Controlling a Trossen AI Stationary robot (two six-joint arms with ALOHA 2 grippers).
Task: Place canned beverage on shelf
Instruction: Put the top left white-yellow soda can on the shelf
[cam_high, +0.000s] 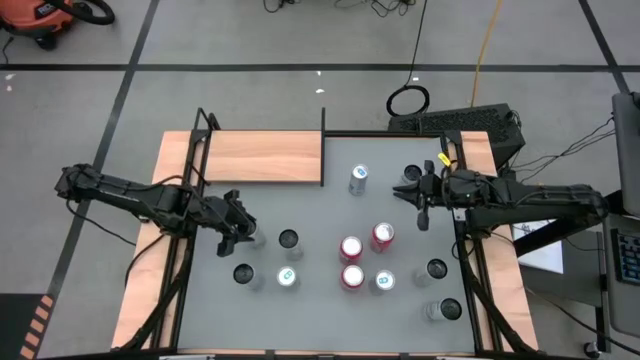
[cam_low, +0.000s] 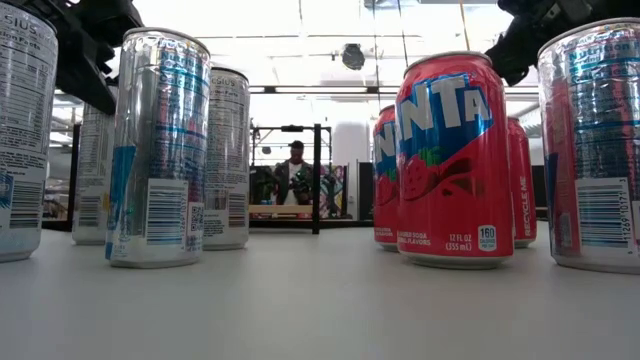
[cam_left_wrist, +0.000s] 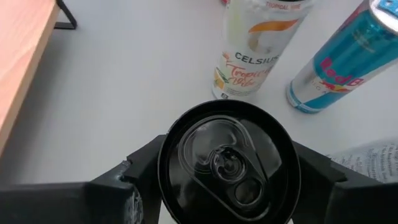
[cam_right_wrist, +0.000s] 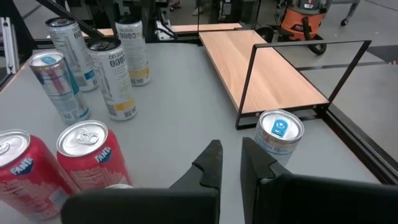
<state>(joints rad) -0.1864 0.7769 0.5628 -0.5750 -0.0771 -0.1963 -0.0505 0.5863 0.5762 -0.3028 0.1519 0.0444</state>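
From above, the left gripper (cam_high: 238, 232) is seen low over the left part of the table (cam_high: 330, 225), set around a black-topped can (cam_high: 247, 236). The shelf (cam_high: 262, 158) lies beyond that gripper, toward the far edge, close to it. The right gripper (cam_high: 419, 190) waits at the far right, with a blue-and-silver can (cam_high: 358, 179) just beside its tips.

At table height, only dark parts of the arms are shown at the upper corners; the grip itself cannot be read here. A red Fanta can (cam_low: 451, 160) stands in front.

In the left wrist view, the black-topped can (cam_left_wrist: 229, 163) sits between the two fingers (cam_left_wrist: 144, 169), which flank its rim partly open; whether the pads already bear on it cannot be told. A Celsius can (cam_left_wrist: 260, 46) stands just ahead of it.

In the right wrist view, the right gripper's (cam_right_wrist: 231, 163) fingers appear nearly together and nothing is held.

The step in hand is judged to be the grasp. It would be done well if the can were kept centred, squeezed evenly below the rim, and lifted straight up so that the neighbouring cans are cleared.
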